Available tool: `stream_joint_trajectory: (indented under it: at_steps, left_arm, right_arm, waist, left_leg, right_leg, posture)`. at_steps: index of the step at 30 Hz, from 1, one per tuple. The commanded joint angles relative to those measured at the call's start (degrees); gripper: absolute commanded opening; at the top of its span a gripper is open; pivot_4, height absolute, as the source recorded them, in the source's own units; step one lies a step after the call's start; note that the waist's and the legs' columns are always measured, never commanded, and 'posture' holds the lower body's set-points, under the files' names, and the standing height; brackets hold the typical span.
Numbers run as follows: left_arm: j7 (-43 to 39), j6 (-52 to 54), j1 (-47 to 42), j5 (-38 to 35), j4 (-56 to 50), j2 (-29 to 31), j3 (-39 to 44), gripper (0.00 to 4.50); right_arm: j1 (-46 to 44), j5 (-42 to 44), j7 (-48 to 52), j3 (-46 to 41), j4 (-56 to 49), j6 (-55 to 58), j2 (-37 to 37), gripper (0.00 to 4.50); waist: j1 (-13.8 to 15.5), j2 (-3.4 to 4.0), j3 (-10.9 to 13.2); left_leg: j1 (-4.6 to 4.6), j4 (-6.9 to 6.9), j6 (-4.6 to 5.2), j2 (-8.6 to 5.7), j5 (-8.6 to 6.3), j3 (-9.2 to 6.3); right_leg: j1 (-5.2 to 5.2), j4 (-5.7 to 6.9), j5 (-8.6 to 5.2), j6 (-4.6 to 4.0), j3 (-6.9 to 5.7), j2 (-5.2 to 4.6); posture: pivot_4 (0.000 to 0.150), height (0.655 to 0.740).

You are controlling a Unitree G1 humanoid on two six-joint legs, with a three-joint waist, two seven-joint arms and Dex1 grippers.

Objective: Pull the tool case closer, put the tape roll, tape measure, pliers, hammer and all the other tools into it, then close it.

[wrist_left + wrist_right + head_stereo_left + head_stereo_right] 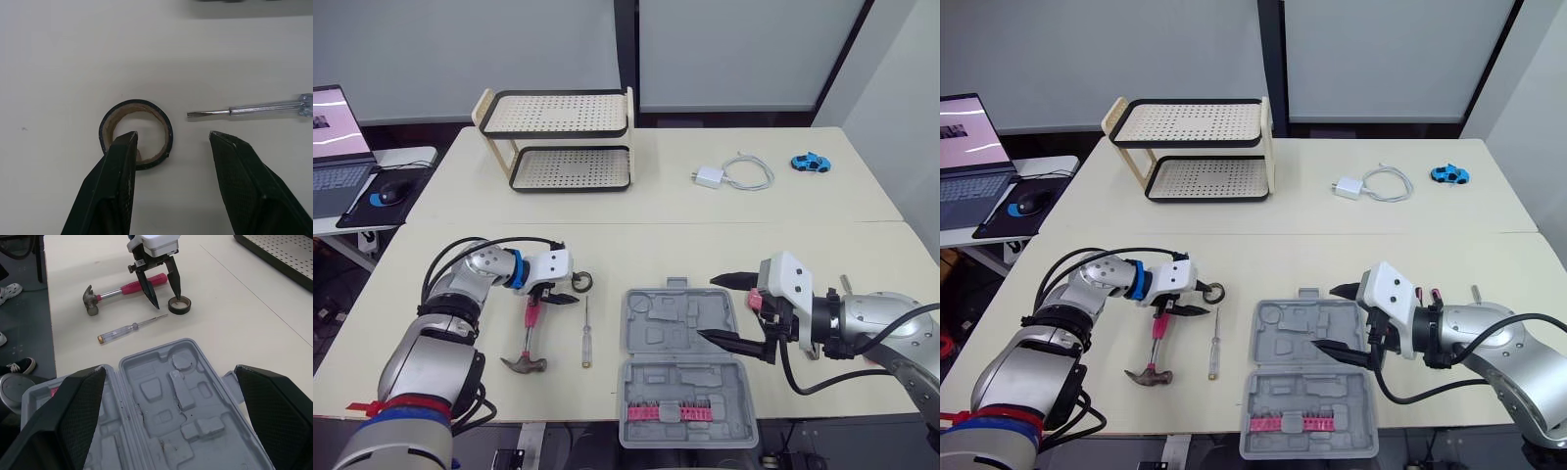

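Black tape roll [168,131]: lies flat on the worktop [705,245] with its hole facing up, just beside the screwdriver [586,333] tip and near the hammer [530,328].
Roll handling: likely light and stiff, with a cardboard core under slick tape, so it may skid if nudged sideways.
Where to grip: across one thin wall, one finger in the hole and one outside. Spanning the whole ring looks less sure.
Left tool [171,136]: spread and empty, pointing down at the roll. One finger's tip sits at the ring's wall, seemingly over the hole, and the other stands outside on the screwdriver's side.
Right tool [707,308]: spread wide, holding nothing, over the far half of the tool case [677,387].
Tool case: grey moulded plastic, open flat at the worktop's near edge, well apart from the roll. Its recesses are bare apart from a pink row in the near half.
Hammer handling: probably the heaviest piece and head-heavy, so best held close to the head.
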Motion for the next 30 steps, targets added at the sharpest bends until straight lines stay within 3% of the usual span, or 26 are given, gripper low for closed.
stream_joint_trajectory:
  at_steps: [1,10,13,19,26,30]
  left_arm:
    - [2.1,-0.9,-1.6,1.8,0.9,0.0,-0.9,2.38]
    - [7.4,-2.8,-2.3,6.2,2.9,-0.9,-3.5,2.38]
    - [9.1,-3.4,-2.3,7.3,3.4,-0.9,-4.3,1.75]
    - [11.0,-4.9,-1.9,8.4,4.3,-0.4,-5.0,0.02]
    - [7.3,-3.7,-2.8,3.9,3.5,1.8,-1.3,0.02]
    - [-1.3,0.2,-3.4,-2.0,-0.5,4.1,2.4,0.02]
  right_arm:
    - [-0.5,1.4,-0.6,-0.9,-2.3,0.2,0.1,4.5]
    - [-1.5,3.3,-2.0,-1.4,-2.9,1.8,-0.1,4.5]
    - [-1.8,3.6,-2.3,-1.4,-3.0,2.2,0.0,4.5]
    - [-2.0,4.4,-3.1,-1.6,-3.1,2.5,-0.2,4.5]
    - [-1.4,4.8,-3.2,-2.3,-3.4,2.6,-0.5,4.5]
    - [-0.6,5.1,-3.9,-2.9,-4.0,3.2,-0.5,4.5]
  waist:
    - [0.0,0.0,0.0]
    - [0.0,-0.04,0.0]
    - [0.0,-0.05,0.0]
    - [0.0,-0.07,-0.1]
    - [0.0,-0.08,-0.1]
    - [-0.2,-0.09,-0.1]
  left_leg:
    - [0.0,0.0,0.0,0.0,0.0,0.0]
    - [0.01,0.0,0.01,-0.02,0.0,0.0]
    - [0.02,0.02,0.04,-0.02,-0.02,0.0]
    - [0.02,0.07,0.05,-0.02,-0.02,-0.01]
    - [0.0,0.09,0.06,-0.02,-0.03,-0.01]
    - [-0.03,0.09,0.03,0.0,-0.01,0.0]
  right_leg:
    - [0.0,0.0,0.0,0.0,0.0,0.0]
    - [0.01,0.01,0.0,0.0,0.0,0.0]
    - [0.02,0.03,0.0,0.0,0.0,0.0]
    - [0.03,0.05,0.0,0.0,0.0,0.0]
    - [0.02,0.06,0.0,0.0,-0.01,0.01]
    - [-0.05,0.06,0.0,0.0,-0.01,0.05]
  posture:
    - [0.15,0.74]
    - [0.15,0.74]
    - [0.15,0.74]
    - [0.15,0.74]
    - [0.15,0.74]
    - [0.15,0.74]
